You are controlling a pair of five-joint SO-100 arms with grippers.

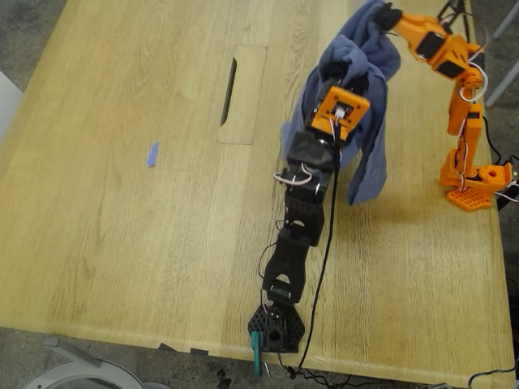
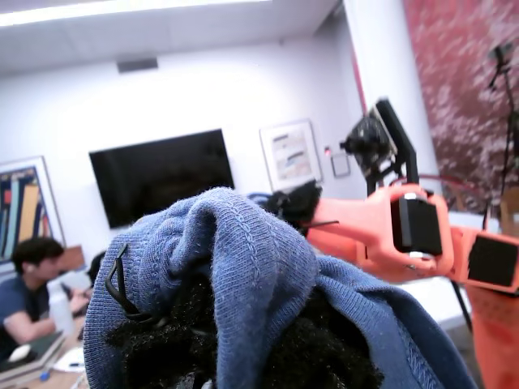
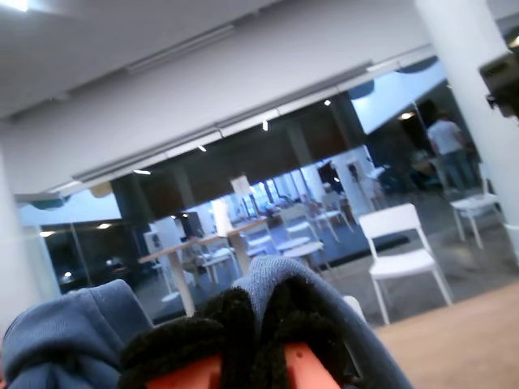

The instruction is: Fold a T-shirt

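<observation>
The fingers (image 2: 308, 340) of my first gripper (image 1: 345, 87) are buried in blue cloth, and I judge them clamped on the T-shirt (image 1: 369, 154), since it hangs from them. Taking the hatch (image 1: 242, 93) in the desk (image 1: 122, 243) as the mark in the exterior view, a small blue scrap (image 1: 152, 154) lies well to its left. My first gripper is just to its right, and my second gripper (image 1: 383, 18) is further right and higher. The fingers (image 3: 235, 324) of the second sit pressed together with cloth round them, so I take them as gripping too.

The shirt hangs bunched between the two grips, right of the hatch, with one long tail drooping toward the desk. It looks light, limp and clingy. It will sag and twist, not hold a shape. Better holds would be a shoulder seam or hem corner, not this wad.
</observation>
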